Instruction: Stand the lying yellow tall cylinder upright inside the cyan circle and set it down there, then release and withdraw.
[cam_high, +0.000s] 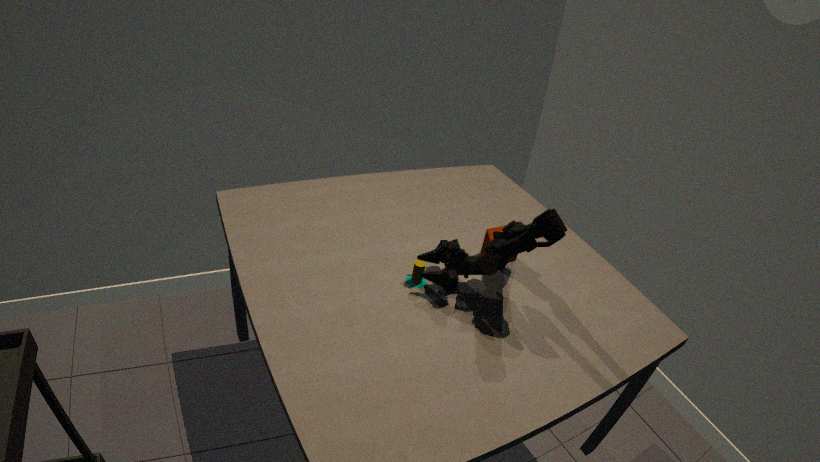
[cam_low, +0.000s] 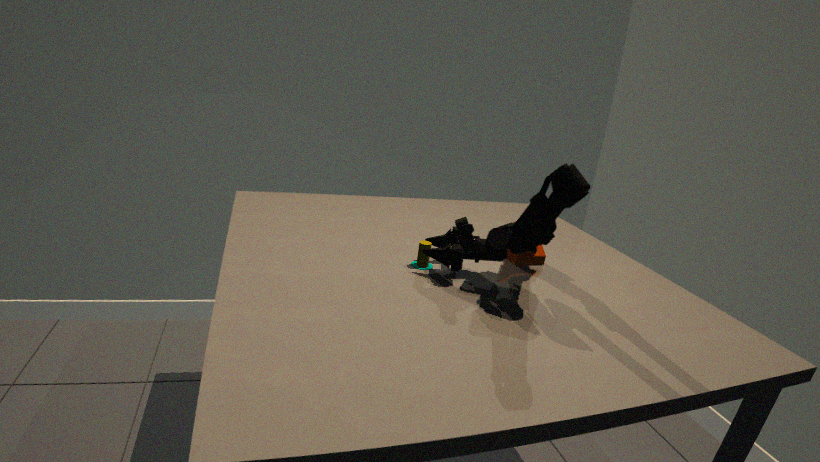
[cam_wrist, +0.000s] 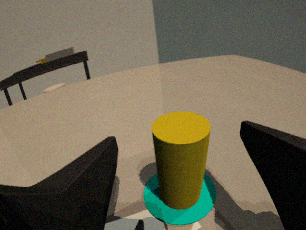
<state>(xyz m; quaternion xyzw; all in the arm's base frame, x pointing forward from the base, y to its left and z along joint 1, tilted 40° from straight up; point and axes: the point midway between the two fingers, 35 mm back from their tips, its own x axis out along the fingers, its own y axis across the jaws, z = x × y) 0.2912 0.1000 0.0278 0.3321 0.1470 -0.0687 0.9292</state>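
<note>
The yellow tall cylinder stands upright on the cyan circle. In the wrist view cyan shows on both sides of its base and in front of it. My gripper is open, its fingers wide apart and held level. One finger is on each side of the cylinder, with a gap on both sides in the wrist view. Nothing is held.
An orange block-like part is beside the arm's rear, partly hidden by it. The table bears the arm's dark shadows. A dark-framed rack stands beyond the table's edge in the wrist view.
</note>
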